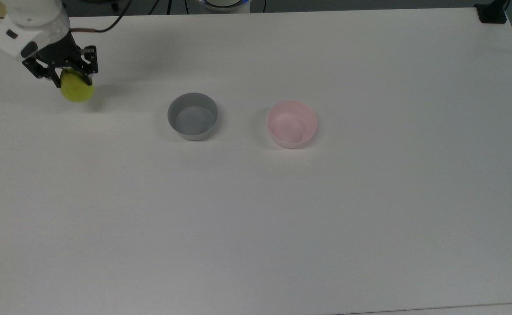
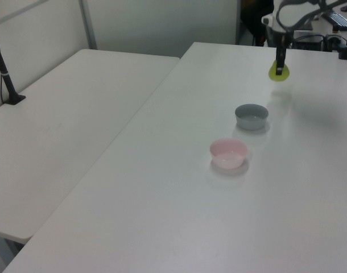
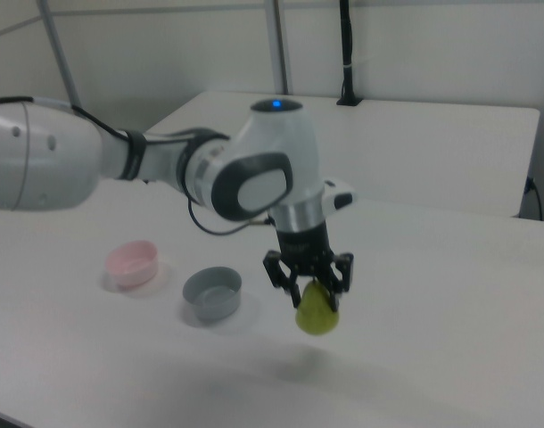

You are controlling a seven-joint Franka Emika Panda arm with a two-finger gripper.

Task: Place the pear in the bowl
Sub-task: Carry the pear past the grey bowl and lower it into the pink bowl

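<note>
My gripper [image 1: 68, 75] [image 3: 312, 287] [image 2: 280, 66] is shut on the top of the yellow-green pear [image 1: 77, 90] [image 3: 317, 311] [image 2: 279, 73], which hangs clear of the white table with its shadow below it. In the top view this is at the far left, near the back edge. The pale pink bowl [image 1: 292, 124] [image 2: 228, 153] [image 3: 133, 263] stands upright and empty near the table's middle, well to the top view's right of the pear. A grey bowl [image 1: 193, 116] [image 2: 251, 116] [image 3: 212, 293] lies between the pear and the pink bowl.
The white table [image 1: 256, 218] is wide and bare in front of the bowls. A second table [image 2: 65, 125] stands alongside at the left view's left. A black clamp [image 1: 492, 13] sits at the top view's back right corner.
</note>
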